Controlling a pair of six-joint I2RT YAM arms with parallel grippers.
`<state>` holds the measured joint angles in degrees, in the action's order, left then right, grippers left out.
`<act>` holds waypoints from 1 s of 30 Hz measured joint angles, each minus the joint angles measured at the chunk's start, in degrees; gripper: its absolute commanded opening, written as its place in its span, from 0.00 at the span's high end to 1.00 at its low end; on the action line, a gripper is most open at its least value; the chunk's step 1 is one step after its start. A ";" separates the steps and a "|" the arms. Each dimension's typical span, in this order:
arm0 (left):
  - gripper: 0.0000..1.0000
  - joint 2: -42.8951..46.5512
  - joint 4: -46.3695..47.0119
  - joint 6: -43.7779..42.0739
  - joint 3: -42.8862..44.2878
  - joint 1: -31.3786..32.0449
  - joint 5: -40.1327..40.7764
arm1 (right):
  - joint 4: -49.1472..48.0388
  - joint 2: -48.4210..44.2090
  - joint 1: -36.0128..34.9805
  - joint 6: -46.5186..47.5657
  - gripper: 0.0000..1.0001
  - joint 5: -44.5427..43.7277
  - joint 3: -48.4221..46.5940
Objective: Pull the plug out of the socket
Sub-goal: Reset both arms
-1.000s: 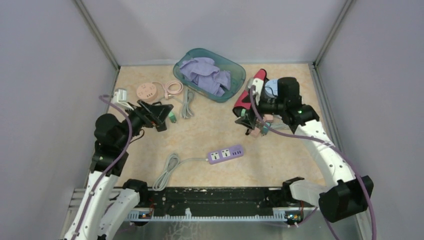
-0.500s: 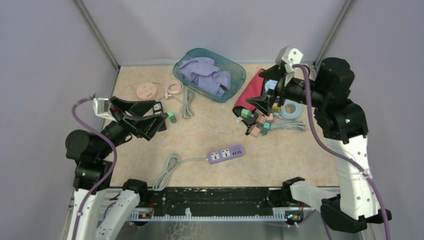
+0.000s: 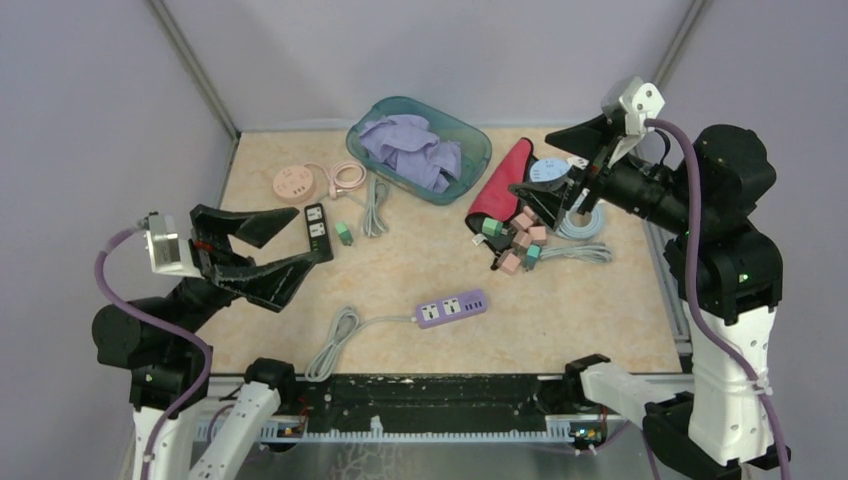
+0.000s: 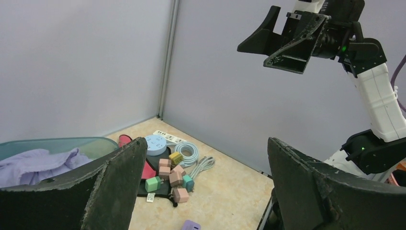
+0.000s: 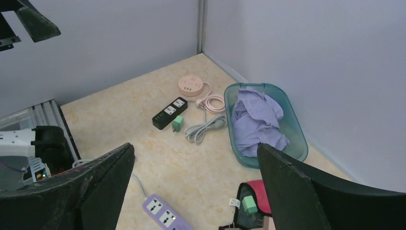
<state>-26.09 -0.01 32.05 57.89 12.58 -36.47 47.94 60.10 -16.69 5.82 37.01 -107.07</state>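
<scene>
Top external view: my left gripper and right gripper hang above the table, fingers wide, empty. The green plug lies beside the black power strip.

A teal basket holds purple cloth; a red pouch lies beside.

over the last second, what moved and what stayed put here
Both arms drew back and up. The left gripper left the black power strip for the near left; the right gripper rose off the pile of adapters toward the far right. Both are open and empty. The green plug beside the strip, the purple power strip and the basket stayed put.
</scene>
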 measured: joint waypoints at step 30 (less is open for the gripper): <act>0.00 2.54 0.74 -0.74 -6.51 0.00 1.55 | 1.66 -2.36 2.36 0.72 0.01 -2.03 2.14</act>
<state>-23.55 0.73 31.31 51.37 12.58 -34.92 49.60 57.74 -14.33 6.55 34.98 -104.92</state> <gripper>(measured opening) 0.998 0.990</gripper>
